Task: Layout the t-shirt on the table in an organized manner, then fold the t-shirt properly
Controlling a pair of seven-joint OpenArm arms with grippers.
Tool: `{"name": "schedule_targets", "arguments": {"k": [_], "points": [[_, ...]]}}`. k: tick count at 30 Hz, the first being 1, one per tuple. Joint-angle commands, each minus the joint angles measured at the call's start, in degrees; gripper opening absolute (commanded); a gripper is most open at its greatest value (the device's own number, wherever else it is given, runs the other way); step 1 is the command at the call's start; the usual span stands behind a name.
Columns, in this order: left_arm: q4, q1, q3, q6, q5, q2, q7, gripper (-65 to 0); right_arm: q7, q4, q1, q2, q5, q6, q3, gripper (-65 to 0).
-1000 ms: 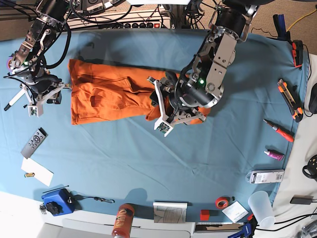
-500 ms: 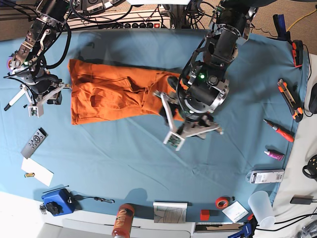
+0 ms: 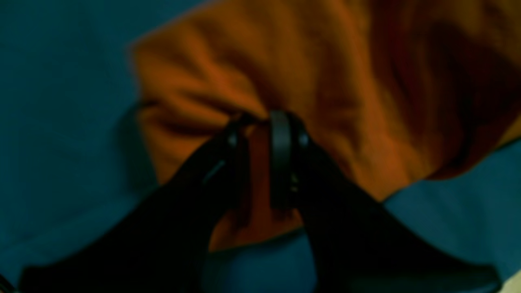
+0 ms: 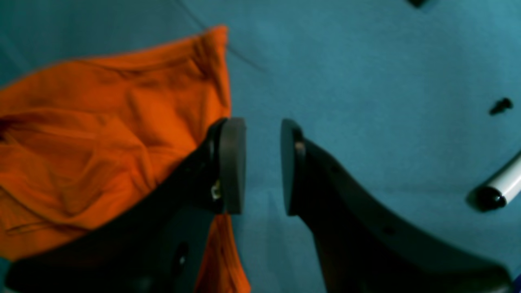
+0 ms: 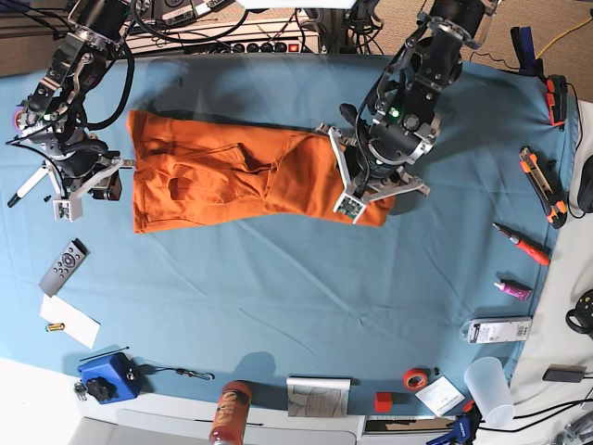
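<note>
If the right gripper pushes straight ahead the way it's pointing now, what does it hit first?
Most likely the bare table. The right gripper stands open just past the t-shirt's edge, with only blue cloth between and beyond its fingertips. Depth is hard to judge.

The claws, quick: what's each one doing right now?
Left claw: closed, pinching the orange t-shirt.
Right claw: open, holding nothing.

The left tool point(image 3: 260, 122) points down from an arm reaching in from one o'clock, its jaws nearly together, pinching orange cloth. The right tool point(image 4: 262, 162), at nine o'clock, hangs with jaws parted, holding nothing.
</note>
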Motion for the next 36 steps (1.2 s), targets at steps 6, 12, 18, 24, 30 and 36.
{"name": "schedule_targets", "arguments": {"k": [6, 12, 18, 24, 30, 36], "points": [[-0.61, -1.27, -0.15, 0.26, 0.22, 0.28, 0.04, -56.0, 1.25, 1.03, 0.79, 0.85, 1.18, 0.00, 0.26, -49.3], [-0.61, -2.25, -0.15, 0.28, 0.22, 0.28, 0.17, -56.0, 0.61, 1.07, 1.07, 0.90, 1.46, -0.02, 0.24, -49.3], [-0.61, -2.19, -0.15, 0.26, 0.22, 0.26, 0.22, -56.0, -4.63, 1.07, 1.77, 1.01, 8.92, 0.24, 0.22, -48.4], [-0.61, -2.19, -0.15, 0.26, 0.22, 0.26, 0.24, -56.0, -5.75, 1.07, 1.09, 1.01, 10.60, 0.76, 0.22, -33.2], [-0.61, -2.19, -0.15, 0.26, 0.22, 0.26, 0.20, -56.0, -6.12, 0.70, 1.64, 0.98, 10.56, -0.37, 0.28, -33.2], [-0.61, -2.16, -0.15, 0.26, 0.20, 0.28, 0.22, -56.0, -5.64, -4.46, 1.55, 0.96, 12.70, -0.37, 0.26, -33.2]]}}
